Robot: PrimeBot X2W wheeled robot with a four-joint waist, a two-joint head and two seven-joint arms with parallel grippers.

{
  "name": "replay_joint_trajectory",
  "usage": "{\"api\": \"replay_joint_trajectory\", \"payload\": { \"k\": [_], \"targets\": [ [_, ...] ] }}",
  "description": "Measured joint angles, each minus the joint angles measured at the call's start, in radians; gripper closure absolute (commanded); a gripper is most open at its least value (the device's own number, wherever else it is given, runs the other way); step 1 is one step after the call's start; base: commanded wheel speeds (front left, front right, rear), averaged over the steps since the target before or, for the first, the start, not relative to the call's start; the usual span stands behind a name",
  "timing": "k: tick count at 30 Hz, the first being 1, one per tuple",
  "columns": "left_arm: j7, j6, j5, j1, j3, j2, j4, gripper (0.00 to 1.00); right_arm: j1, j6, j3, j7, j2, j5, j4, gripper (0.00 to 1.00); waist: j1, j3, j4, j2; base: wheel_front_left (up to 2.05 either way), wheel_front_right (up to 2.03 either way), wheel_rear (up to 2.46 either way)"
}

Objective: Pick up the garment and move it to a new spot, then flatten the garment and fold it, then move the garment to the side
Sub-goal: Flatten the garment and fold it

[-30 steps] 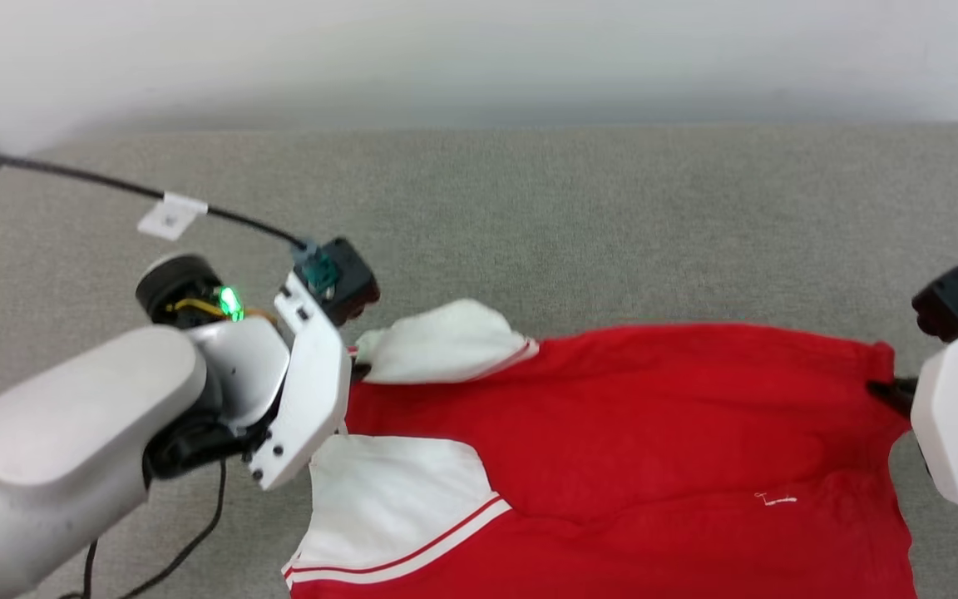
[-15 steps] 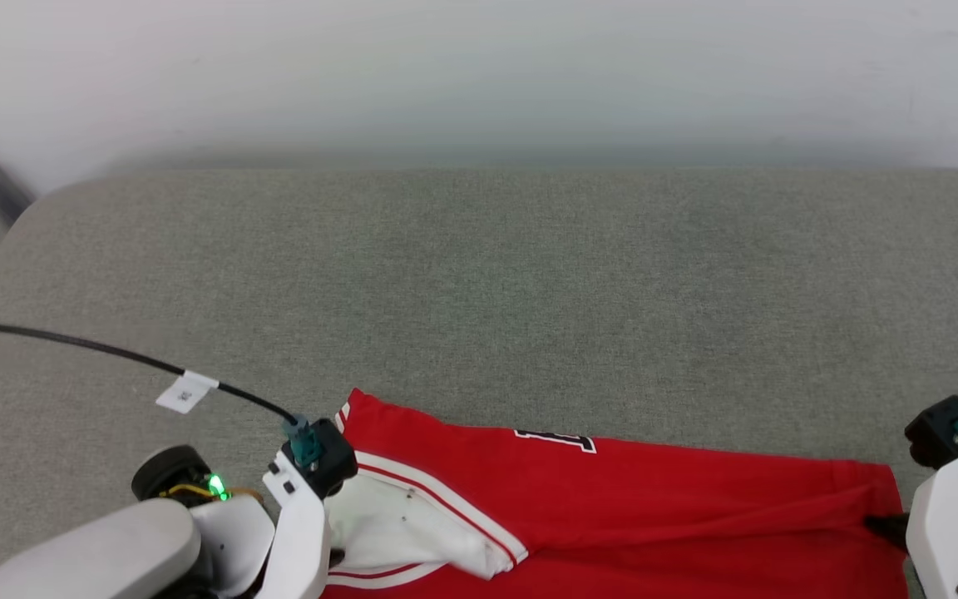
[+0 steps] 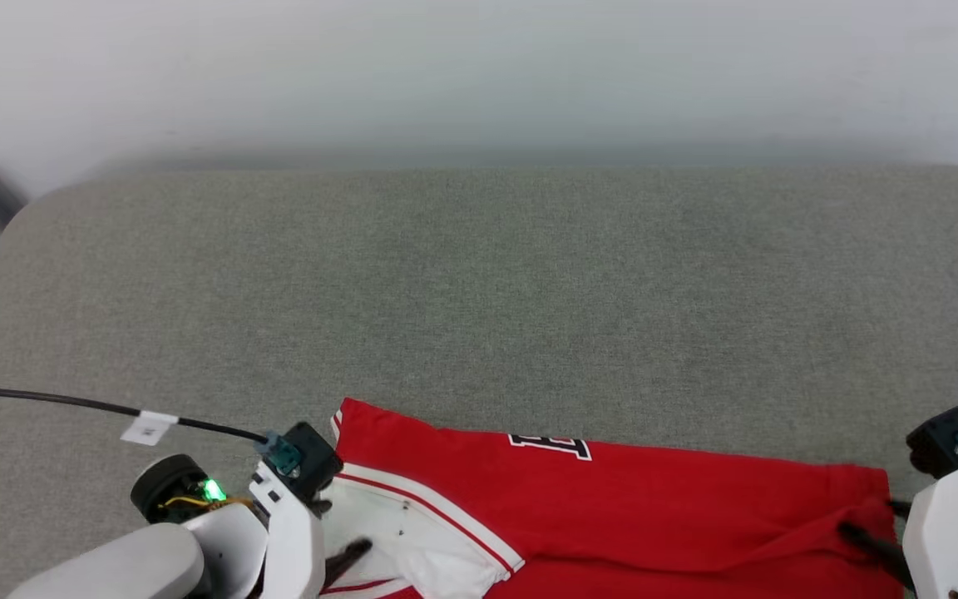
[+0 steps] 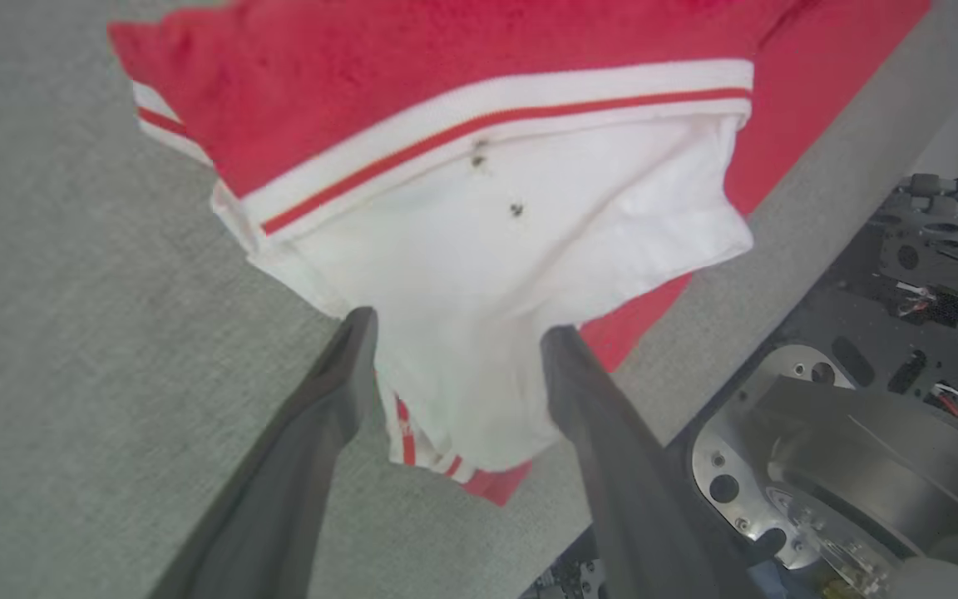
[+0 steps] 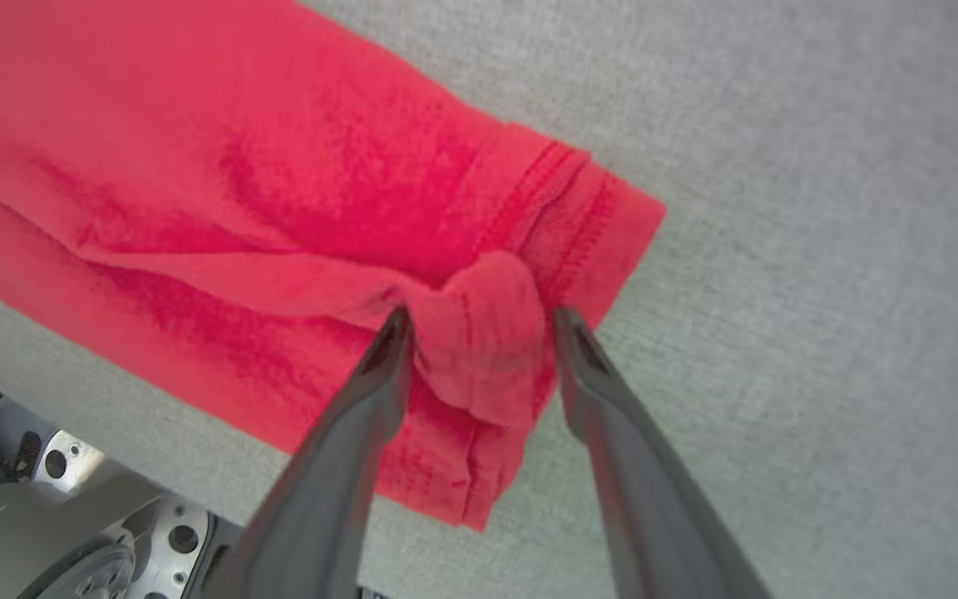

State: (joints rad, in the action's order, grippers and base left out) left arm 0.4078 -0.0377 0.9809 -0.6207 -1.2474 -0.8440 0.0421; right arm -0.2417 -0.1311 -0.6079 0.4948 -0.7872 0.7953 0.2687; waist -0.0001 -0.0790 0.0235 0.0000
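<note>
The garment (image 3: 612, 507), red with white sleeves and striped trim, lies folded over on the grey cushion along the near edge, a sliver of black print (image 3: 550, 445) showing. My left gripper (image 3: 338, 532) is open at its left end. In the left wrist view the left gripper (image 4: 458, 329) straddles the white sleeve (image 4: 512, 249) with its fingers wide apart. My right gripper (image 3: 874, 524) is at the right end. In the right wrist view the right gripper (image 5: 479, 320) stands open, a bunched hem corner (image 5: 487, 333) of the garment (image 5: 238, 166) lying loose between the fingers.
The grey cushion (image 3: 479, 291) stretches far back to a pale wall (image 3: 479, 66). A black cable (image 3: 55, 401) with a white tag (image 3: 146, 427) runs in from the left to my left wrist. My base (image 4: 861, 449) shows just past the cushion's near edge.
The camera tilted, and the garment went from spread plain-side up to folded over with print showing. Both grippers, shut on the garment's ends before, have opened and let go.
</note>
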Motion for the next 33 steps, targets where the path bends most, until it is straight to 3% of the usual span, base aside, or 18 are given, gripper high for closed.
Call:
{"api": "replay_joint_trajectory", "payload": {
  "k": [5, 12, 17, 23, 28, 33],
  "targets": [
    [-0.187, 0.076, -0.043, 0.027, 0.063, -0.025, -0.027, 0.00, 0.003, 0.000, 0.071, -0.083, -0.040, 0.017, -0.047, 0.00, 0.0000, 0.038, -0.003, 0.0000, 0.00, 0.00, 0.00],
    [-0.444, 0.261, -0.128, 0.096, 0.142, -0.023, -0.062, 0.00, 0.081, 0.000, 0.247, -0.146, -0.062, 0.049, -0.087, 0.00, 0.0000, 0.048, 0.005, 0.0000, 0.00, 0.00, 0.00],
    [-0.596, 0.410, -0.180, 0.151, 0.189, 0.008, -0.044, 0.00, 0.150, 0.000, 0.333, -0.111, -0.015, 0.097, -0.055, 0.00, 0.0000, 0.028, 0.010, 0.0000, 0.00, 0.00, 0.00],
    [-0.665, 0.552, -0.217, 0.217, 0.275, 0.072, -0.026, 0.00, 0.210, 0.000, 0.369, -0.053, 0.059, 0.131, -0.001, 0.00, 0.0000, -0.005, 0.028, 0.0000, 0.00, 0.00, 0.00],
    [-0.668, 0.614, -0.298, 0.298, 0.414, 0.146, -0.064, 0.00, 0.226, 0.000, 0.351, -0.020, 0.115, 0.141, 0.010, 0.00, 0.0000, -0.029, 0.042, 0.0000, 0.00, 0.00, 0.00],
    [-0.668, 0.613, -0.403, 0.396, 0.540, 0.211, -0.083, 0.00, 0.232, 0.000, 0.323, 0.006, 0.147, 0.156, 0.013, 0.00, 0.0000, -0.041, 0.054, 0.0000, 0.00, 0.00, 0.00]
  ]
}}
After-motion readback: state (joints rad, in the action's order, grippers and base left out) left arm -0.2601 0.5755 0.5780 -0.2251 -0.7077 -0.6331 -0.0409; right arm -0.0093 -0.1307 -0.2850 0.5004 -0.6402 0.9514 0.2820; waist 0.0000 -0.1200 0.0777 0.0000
